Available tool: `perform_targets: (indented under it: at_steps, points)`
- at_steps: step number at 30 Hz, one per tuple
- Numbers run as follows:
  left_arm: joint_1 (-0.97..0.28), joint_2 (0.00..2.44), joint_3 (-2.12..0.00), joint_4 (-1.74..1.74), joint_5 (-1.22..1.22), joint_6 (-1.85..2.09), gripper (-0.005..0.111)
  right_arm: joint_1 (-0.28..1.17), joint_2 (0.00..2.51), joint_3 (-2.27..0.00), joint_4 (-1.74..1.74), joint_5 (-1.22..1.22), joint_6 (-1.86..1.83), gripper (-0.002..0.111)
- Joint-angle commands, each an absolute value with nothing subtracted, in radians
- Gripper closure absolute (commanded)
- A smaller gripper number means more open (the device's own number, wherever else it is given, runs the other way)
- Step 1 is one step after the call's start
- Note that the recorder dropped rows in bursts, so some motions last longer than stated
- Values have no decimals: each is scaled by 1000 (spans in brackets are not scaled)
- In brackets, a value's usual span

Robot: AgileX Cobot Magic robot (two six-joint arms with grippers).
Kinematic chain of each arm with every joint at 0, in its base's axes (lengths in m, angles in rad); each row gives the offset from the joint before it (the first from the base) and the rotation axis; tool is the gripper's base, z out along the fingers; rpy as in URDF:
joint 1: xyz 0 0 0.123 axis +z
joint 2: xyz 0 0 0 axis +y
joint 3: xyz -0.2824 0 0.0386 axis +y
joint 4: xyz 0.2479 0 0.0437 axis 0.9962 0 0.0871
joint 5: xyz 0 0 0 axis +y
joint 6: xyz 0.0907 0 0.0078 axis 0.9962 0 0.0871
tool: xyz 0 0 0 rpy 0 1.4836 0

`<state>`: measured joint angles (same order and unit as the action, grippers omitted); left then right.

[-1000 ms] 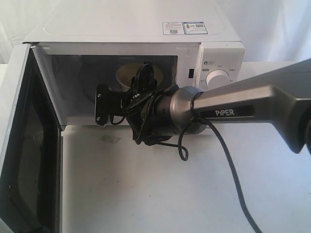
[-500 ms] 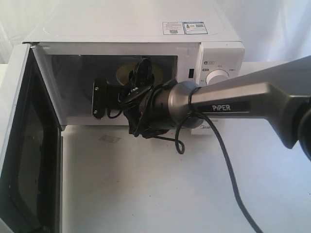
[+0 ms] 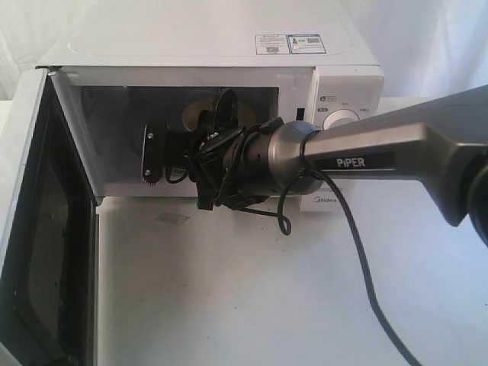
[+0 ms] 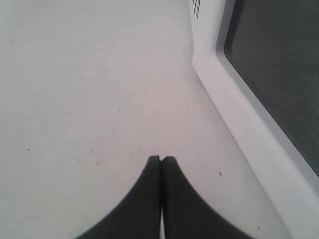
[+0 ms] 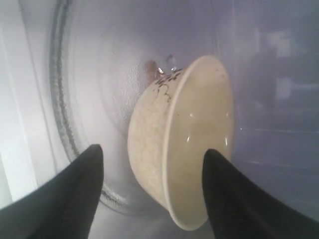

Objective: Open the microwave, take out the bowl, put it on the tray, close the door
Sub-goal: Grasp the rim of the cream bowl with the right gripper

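Observation:
The white microwave [image 3: 229, 46] stands at the back of the table with its door [image 3: 34, 229] swung wide open to the left. Inside, the cream bowl [image 5: 189, 149] rests on the glass turntable [image 5: 84, 124]. In the exterior view only a sliver of the bowl [image 3: 192, 113] shows behind the wrist. My right gripper [image 5: 154, 150] reaches into the cavity and is open, one finger outside the bowl's wall and the other over its inside, both apart from it. My left gripper [image 4: 161, 158] is shut and empty over the table beside the door's outer face [image 4: 279, 64]. The tray is out of view.
The right arm [image 3: 366, 152] stretches across the microwave's front from the right, covering part of the control panel [image 3: 343, 114]. Its black cable [image 3: 358, 259] hangs down over the white table [image 3: 252, 305]. The open door blocks the left side.
The right arm has pushed further left and deeper into the microwave, so the wrist now hides more of the bowl. Its jaws have stayed wide.

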<state>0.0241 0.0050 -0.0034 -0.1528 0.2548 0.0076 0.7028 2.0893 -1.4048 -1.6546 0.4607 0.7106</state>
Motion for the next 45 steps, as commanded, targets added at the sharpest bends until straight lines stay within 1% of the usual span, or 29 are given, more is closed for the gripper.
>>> perform_targets:
  at_steps: [1, 26, 45]
  points:
    - [17, 0, 0, -157, 255, 0, 107, 694, 2087, -1431, -1661, 463, 721, 53]
    - [17, 0, 0, -157, 255, 0, 107, 697, 2110, -1433, -1646, 412, 747, 53]
    - [17, 0, 0, -157, 255, 0, 107, 694, 2121, -1461, -1674, 426, 747, 53]
